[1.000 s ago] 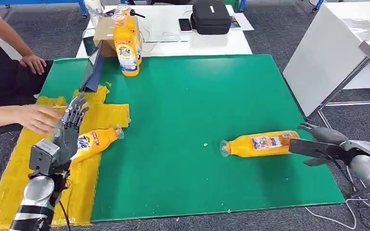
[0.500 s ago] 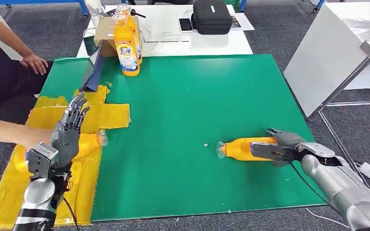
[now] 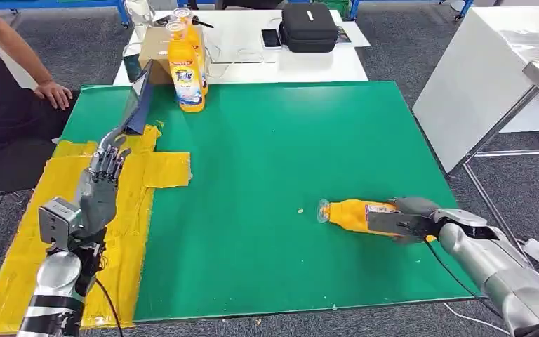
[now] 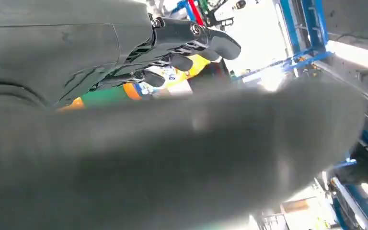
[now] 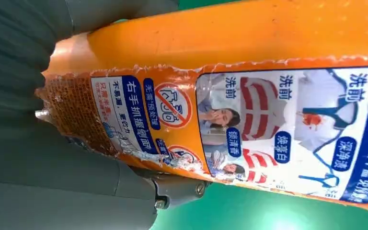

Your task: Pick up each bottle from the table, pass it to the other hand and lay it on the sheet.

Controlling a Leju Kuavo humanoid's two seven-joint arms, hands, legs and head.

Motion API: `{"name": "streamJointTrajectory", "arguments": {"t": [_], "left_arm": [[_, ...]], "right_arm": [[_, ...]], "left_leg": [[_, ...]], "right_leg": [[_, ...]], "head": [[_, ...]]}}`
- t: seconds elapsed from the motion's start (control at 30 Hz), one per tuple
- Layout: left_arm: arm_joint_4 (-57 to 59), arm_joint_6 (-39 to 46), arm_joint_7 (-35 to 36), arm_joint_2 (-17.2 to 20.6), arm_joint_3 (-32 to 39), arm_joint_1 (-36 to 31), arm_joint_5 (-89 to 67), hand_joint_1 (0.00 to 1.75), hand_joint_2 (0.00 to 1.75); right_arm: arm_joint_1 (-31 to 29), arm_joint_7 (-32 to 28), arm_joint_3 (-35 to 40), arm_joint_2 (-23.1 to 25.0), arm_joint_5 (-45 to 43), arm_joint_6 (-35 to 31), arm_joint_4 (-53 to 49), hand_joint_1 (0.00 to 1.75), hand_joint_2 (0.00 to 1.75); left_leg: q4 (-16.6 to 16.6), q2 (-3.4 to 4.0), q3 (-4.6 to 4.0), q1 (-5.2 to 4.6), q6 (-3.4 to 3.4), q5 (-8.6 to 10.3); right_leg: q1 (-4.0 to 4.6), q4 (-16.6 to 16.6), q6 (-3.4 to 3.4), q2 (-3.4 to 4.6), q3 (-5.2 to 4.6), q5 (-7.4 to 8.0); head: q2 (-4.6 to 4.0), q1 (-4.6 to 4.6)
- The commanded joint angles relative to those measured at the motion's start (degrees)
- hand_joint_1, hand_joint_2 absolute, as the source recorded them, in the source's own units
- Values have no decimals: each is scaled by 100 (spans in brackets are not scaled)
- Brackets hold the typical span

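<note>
From the head view, the right hand point(image 3: 408, 217) is closed around the base end of a bottle point(image 3: 354, 215) lying on its side on the green mat point(image 3: 267, 154), its clear capped neck pointing away from the hand toward the mat's middle. The bottle is smooth orange plastic with a printed label. The left hand point(image 3: 102, 186) stands raised over the yellow sheet point(image 3: 21, 246) with fingers straight and a little apart, holding nothing; the sheet is crinkled, glossy film lying along the mat's edge. Well beyond that hand, two upright bottles point(image 3: 186, 67) of the same orange kind stand at the mat's far edge beside a cardboard box point(image 3: 152, 48), and a person's arm point(image 3: 21, 60) rests at the mat's corner. In the left wrist view the hand's dark fingers point(image 4: 206, 40) stretch out with nothing between them, the orange upright bottles blurred past the tips. In the right wrist view the bottle point(image 5: 249, 43) lies pressed against the grey palm point(image 5: 33, 182), a finger wrapped beneath it; its paper label is torn and frayed at the edge nearest the palm, showing a mesh-like orange patch.
</note>
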Motion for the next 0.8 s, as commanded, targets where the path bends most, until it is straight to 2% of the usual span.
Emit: {"name": "streamJointTrajectory", "arguments": {"t": [0.03, 0.1, 0.13, 0.17, 0.2, 0.23, 0.3, 0.33, 0.37, 0.43, 0.6, 0.73, 0.8], "left_arm": [[152, -517, 202, -15, -72, 91, 531, 0, 175], [-174, -847, 263, -72, 14, 423, 906, 0, 175], [-345, -1005, 347, -139, 7, 580, 1055, 0, 175], [-435, -1116, 404, -197, -29, 648, 1177, 0, 175], [-555, -1128, 421, -265, -87, 720, 1207, 0, 175], [-700, -1112, 463, -358, -164, 789, 1213, 0, 175], [-859, -1063, 565, -500, -368, 812, 1211, 0, 175], [-877, -1025, 593, -510, -412, 811, 1214, 0, 175], [-919, -986, 594, -527, -449, 830, 1195, 0, 175], [-1050, -913, 613, -558, -551, 935, 1130, 0, 175], [-1051, -927, 609, -560, -628, 929, 1132, 0, 175], [-1058, -843, 576, -579, -898, 943, 982, 0, 175], [-1028, -785, 564, -559, -947, 917, 958, 0, 175]], "right_arm": [[477, -341, -741, 856, -721, -786, 364, 175, 175], [802, -774, -1599, 1574, -1324, -1387, -159, 175, 175], [1050, -808, -1982, 1972, -1603, -1451, -761, 175, 175], [1116, -635, -2004, 2154, -1567, -1480, -1136, 175, 175], [1045, -398, -1832, 2275, -1306, -1596, -1402, 175, 175], [1007, -194, -1770, 2487, -1276, -1568, -1667, 175, 175], [860, -13, -1474, 2917, -1215, -1380, -1704, 175, 175], [846, 39, -1434, 2992, -1201, -1428, -1679, 175, 175], [809, 65, -1260, 3002, -827, -1669, -1682, 175, 175], [824, 140, -1077, 3273, -631, -1801, -1627, 175, 175], [835, 82, -1010, 3368, -704, -1642, -1521, 175, 175], [776, 1, -713, 4006, -682, -1725, -1060, 175, 175], [755, -54, -559, 4166, -747, -1747, -986, 175, 175]], "left_leg": [[-14, -6, 20, 10, -12, 2], [-20, 10, 28, 12, -12, -1], [-13, 38, 28, 20, -11, -8], [-29, 64, 43, 22, -17, -11], [-14, 71, 29, 25, -14, -12], [-15, 108, 33, 28, -26, -21], [-6, 134, 19, 24, -42, -34], [-8, 138, 19, 20, -45, -31], [-4, 112, 8, 19, -44, -26], [-2, 85, -9, 21, -38, -13], [-5, 69, -28, 20, -41, -4], [-5, 60, -34, 20, -41, -5], [-6, 74, -32, 19, -44, -9]], "right_leg": [[9, -15, -17, 11, 21, 1], [11, -19, -18, 28, 27, 3], [17, -16, -14, 49, 26, 6], [17, -21, -24, 84, 35, 11], [20, -8, -18, 85, 19, 10], [21, -1, -28, 131, 8, 12], [20, 13, -20, 140, -22, 10], [15, 20, -25, 147, -30, 7], [15, 27, -22, 121, -36, 1], [18, 36, -24, 104, -51, -7], [16, 40, -21, 86, -64, -8], [13, 40, -23, 85, -65, -8], [11, 42, -26, 101, -69, -7]], "head": [[0, -2], [0, 0], [0, 0], [0, 4], [0, 9], [0, 4], [0, -2], [0, -11], [0, -9], [0, -2], [0, -7], [0, 0], [0, 0]]}}
